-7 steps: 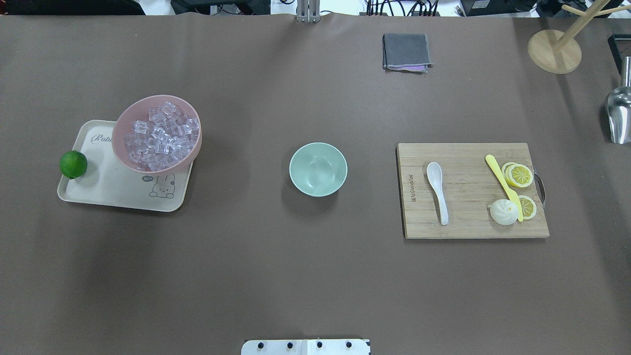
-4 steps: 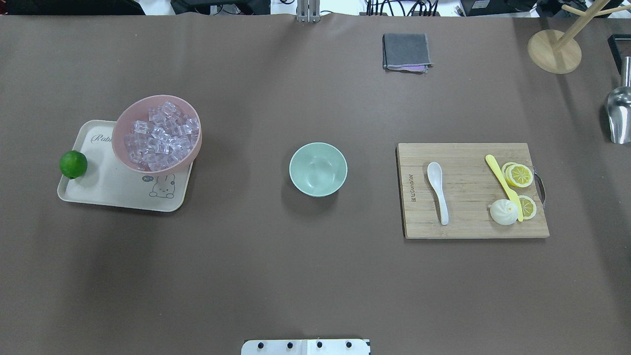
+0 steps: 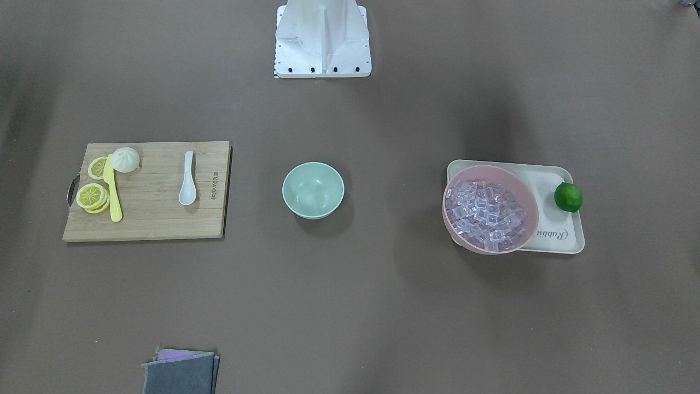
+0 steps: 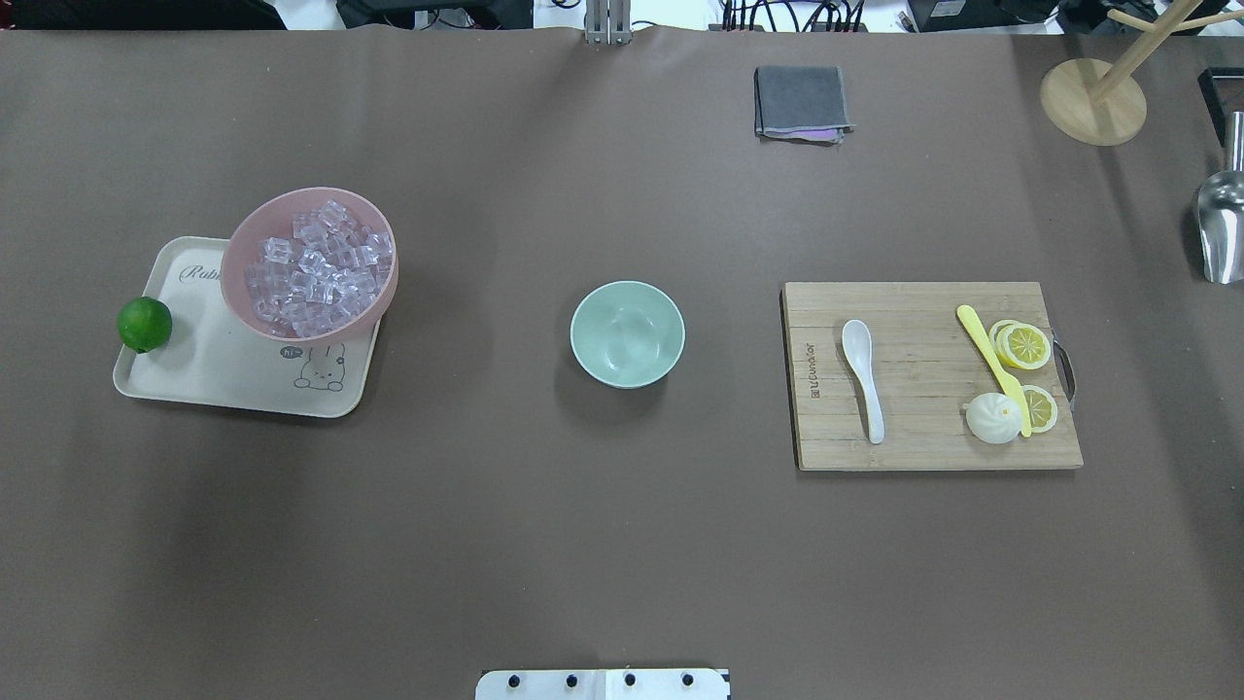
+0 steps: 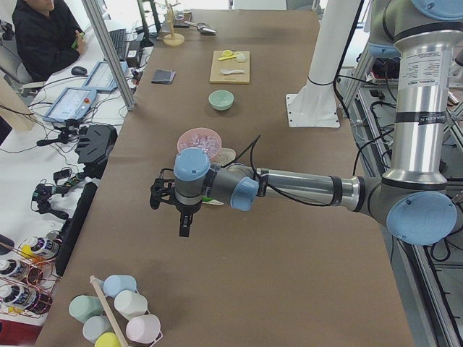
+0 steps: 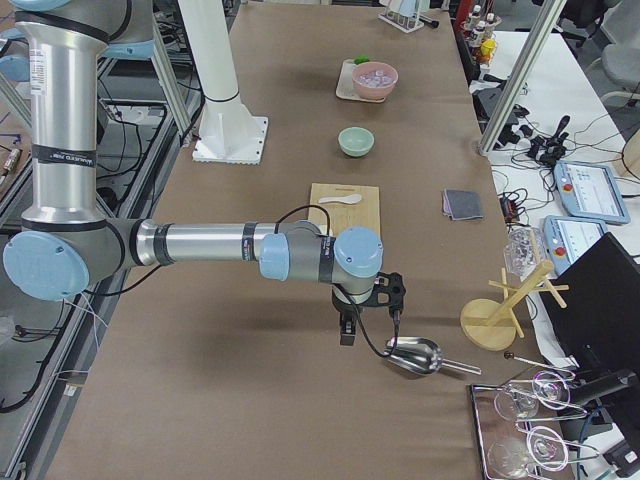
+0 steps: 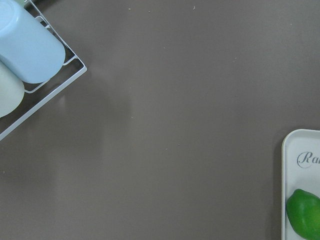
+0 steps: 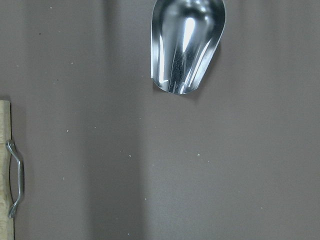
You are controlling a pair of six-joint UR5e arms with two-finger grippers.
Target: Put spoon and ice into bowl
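The white spoon [image 4: 863, 379] lies on the wooden cutting board [image 4: 923, 447], to the right of the mint-green bowl [image 4: 627, 333], which stands empty at the table's middle. Many clear ice cubes [image 4: 316, 267] fill a pink bowl [image 4: 233, 282] on the left. Neither gripper shows in the overhead or front views. In the exterior left view my left gripper [image 5: 184, 225] hangs over bare table beyond the tray. In the exterior right view my right gripper [image 6: 346, 330] hangs near a metal scoop [image 6: 415, 354]. I cannot tell whether either is open or shut.
The pink bowl sits on a cream tray [image 4: 194, 379] with a green lime [image 4: 145, 324]. A yellow knife [image 4: 991, 365], lemon slices [image 4: 1025, 345] and a bun [image 4: 993, 418] share the board. A grey cloth [image 4: 802, 100], a wooden stand [image 4: 1093, 100] and a cup rack [image 7: 30, 65] lie at the edges.
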